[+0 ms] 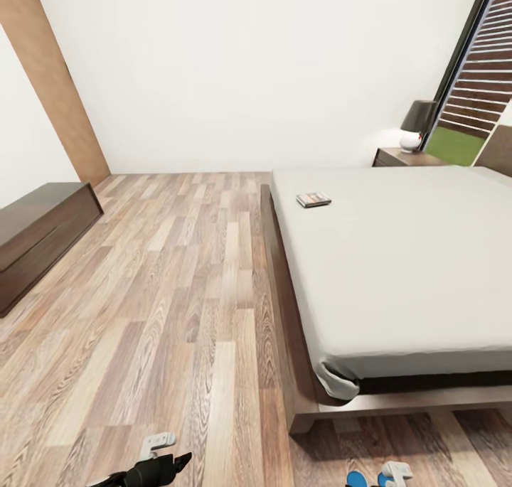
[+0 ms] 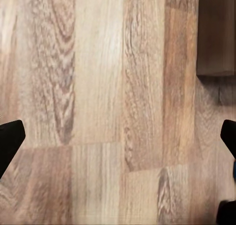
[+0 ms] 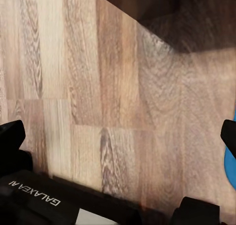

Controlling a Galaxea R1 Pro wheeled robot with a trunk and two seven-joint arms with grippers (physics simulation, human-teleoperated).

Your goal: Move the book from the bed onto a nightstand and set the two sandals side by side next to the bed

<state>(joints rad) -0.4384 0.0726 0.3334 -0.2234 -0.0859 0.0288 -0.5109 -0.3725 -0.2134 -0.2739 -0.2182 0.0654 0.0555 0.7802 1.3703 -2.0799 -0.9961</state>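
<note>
My bed (image 1: 398, 259) runs off the head view's right edge, so its far side and headboard are cut off. The sandals (image 1: 366, 479) near the bed's foot corner are clipped by the btm edge: only blue bits show, can't tell how they lie. The book (image 1: 313, 200) on the bed is too small to read its cover, and the nightstand (image 1: 407, 158) beyond the bed is partly hidden behind the mattress.

Matt wood-plank floor (image 1: 178, 316), smooth pale cloth mattress (image 1: 398, 259) on the dark wooden bed frame (image 1: 284, 309), glossy brown cabinet (image 1: 39, 234).
</note>
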